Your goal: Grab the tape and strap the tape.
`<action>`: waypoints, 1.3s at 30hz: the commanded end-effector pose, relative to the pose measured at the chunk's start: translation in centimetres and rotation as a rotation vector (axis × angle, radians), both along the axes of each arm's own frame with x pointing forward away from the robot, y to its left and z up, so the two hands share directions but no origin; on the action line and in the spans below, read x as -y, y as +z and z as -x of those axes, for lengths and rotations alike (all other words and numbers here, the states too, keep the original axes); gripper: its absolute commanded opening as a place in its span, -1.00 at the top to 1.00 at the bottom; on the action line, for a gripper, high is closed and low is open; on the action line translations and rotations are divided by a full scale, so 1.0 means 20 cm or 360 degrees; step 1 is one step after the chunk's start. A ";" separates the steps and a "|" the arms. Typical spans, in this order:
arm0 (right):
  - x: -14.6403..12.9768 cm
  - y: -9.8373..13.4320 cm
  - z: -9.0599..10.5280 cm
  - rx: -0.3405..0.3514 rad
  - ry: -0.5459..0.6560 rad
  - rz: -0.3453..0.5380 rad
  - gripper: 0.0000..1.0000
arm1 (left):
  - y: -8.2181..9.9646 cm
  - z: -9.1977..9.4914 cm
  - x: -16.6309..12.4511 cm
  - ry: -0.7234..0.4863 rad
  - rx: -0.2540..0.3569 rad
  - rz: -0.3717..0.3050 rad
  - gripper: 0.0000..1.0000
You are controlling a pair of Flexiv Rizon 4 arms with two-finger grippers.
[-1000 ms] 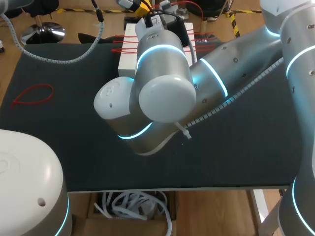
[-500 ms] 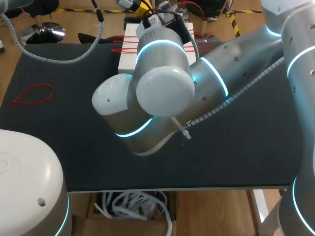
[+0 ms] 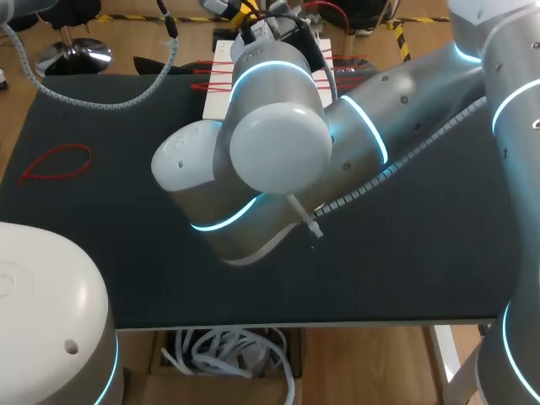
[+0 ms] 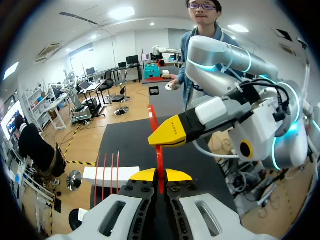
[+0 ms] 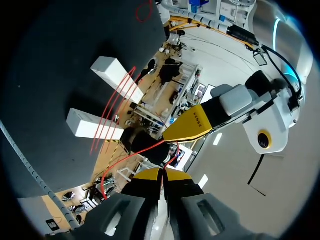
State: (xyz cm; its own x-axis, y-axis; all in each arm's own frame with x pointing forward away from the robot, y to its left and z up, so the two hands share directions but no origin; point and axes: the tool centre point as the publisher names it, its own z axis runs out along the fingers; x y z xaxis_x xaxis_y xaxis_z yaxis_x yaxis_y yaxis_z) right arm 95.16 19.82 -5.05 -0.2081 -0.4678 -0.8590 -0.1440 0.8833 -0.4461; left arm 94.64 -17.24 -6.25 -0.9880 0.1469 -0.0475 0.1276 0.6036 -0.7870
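**Red tape held between two grippers beside the white block.** A thin red tape (image 4: pixel 159 156) is held off the table (image 3: pixel 422 253), just beside the white block (image 4: pixel 131 175). It is pinched from two sides. The left gripper (image 4: pixel 160 175) is pressed together on the lower part of the strand. The right gripper (image 5: pixel 163 174) appears to be closed on the same strand slightly farther along, so the two pairs of yellow tips are brought almost together.

More red strips (image 4: pixel 104 172) are laid side by side across the block. A red loop (image 3: pixel 55 162) is left lying well apart from the block.

The tape is judged to be light, narrow and springy rather than stiff, with a smooth face that may slip under a weak pinch. Any long free length can be expected to sag or flick. A hold close to the end, with the flat faces against the pads, is judged best, so that the tip can be steered and the strap drawn tight.
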 end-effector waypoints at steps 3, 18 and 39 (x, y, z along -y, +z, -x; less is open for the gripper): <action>0.00 0.02 0.00 0.0004 -0.0017 -0.0014 1.00 | 0.01 0.00 0.00 -0.0001 -0.0001 -0.0003 1.00; -0.02 0.08 0.08 0.0007 -0.0003 -0.0128 0.25 | 0.01 0.00 0.00 -0.0001 -0.0001 -0.0003 1.00; 0.17 0.35 0.14 0.0075 0.0013 -0.0286 -1.00 | 0.01 0.00 0.00 -0.0001 -0.0001 -0.0003 1.00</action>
